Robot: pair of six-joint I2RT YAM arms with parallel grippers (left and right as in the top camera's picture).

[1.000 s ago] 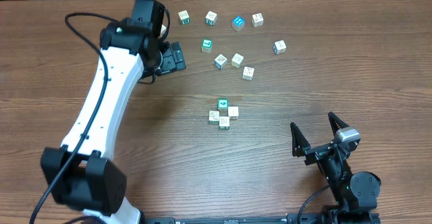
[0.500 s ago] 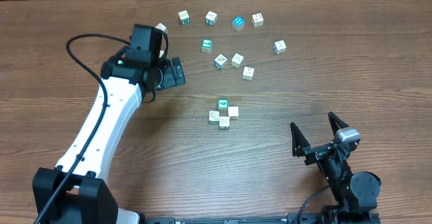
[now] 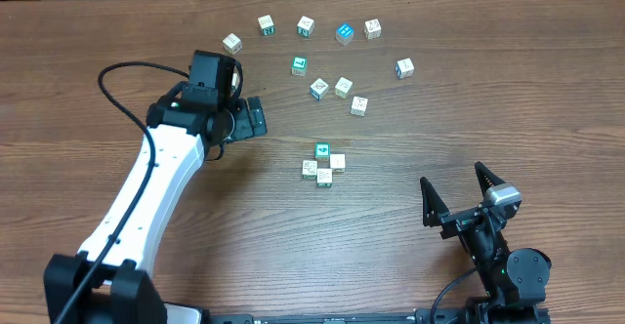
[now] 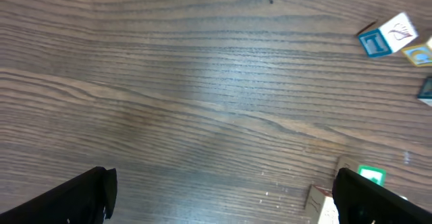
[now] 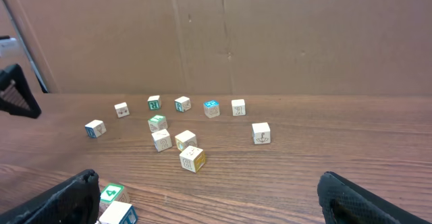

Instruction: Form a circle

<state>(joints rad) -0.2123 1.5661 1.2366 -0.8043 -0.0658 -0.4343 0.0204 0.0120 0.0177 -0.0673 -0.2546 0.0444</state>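
Circle [image 3: 323, 164] lies past the nearest thing, the right gripper [image 3: 451, 176], jaws released and empty: four cubes clumped tight at the middle of the bench [image 3: 508, 100]. Farther, leftward, the left gripper [image 3: 260, 117] hangs, jaws spread and empty. Loose cubes [image 3: 344, 87] scatter along the far side.

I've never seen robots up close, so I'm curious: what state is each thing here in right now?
left gripper: open, holding nothing.
right gripper: open, holding nothing.
four-cube cluster: packed together, cubes touching.
eleven loose cubes: scattered apart, lying flat, no circle formed yet.
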